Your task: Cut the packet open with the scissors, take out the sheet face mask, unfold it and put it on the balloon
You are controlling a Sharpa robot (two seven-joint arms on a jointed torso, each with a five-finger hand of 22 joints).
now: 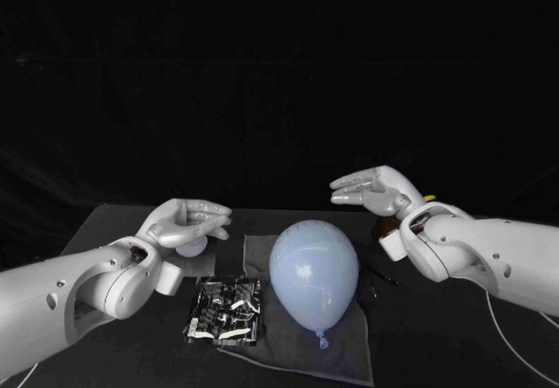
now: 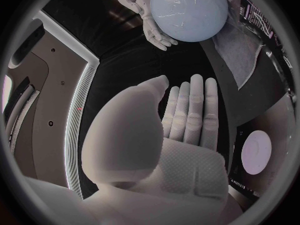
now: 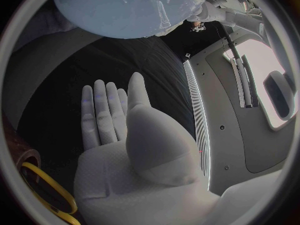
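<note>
A pale blue balloon (image 1: pixel 313 273) lies in the middle of the black worktop (image 1: pixel 466 339) on a grey cloth (image 1: pixel 340 349), its knot pointing toward the robot. The black packet (image 1: pixel 224 310) lies flat just beside the balloon on the robot's left, on the cloth's left edge, with nothing on top of it. A small white disc (image 1: pixel 190 249) sits under the left hand (image 1: pixel 187 222). By the right wrist there are yellow loops (image 1: pixel 427 197) and a brown thing (image 1: pixel 382 234); I cannot tell what they are. A thin dark thing (image 1: pixel 384 277) lies on the worktop right of the balloon.

The left hand hovers above the worktop, left of the balloon's far end, touching nothing. In the left wrist view its fingers (image 2: pixel 190 115) are straight, the thumb is off to one side and the palm is empty. The right hand (image 1: pixel 373 190) hangs beyond the balloon's right side, clear of it. In the right wrist view its fingers (image 3: pixel 103 112) are also stretched out flat and hold nothing.
</note>
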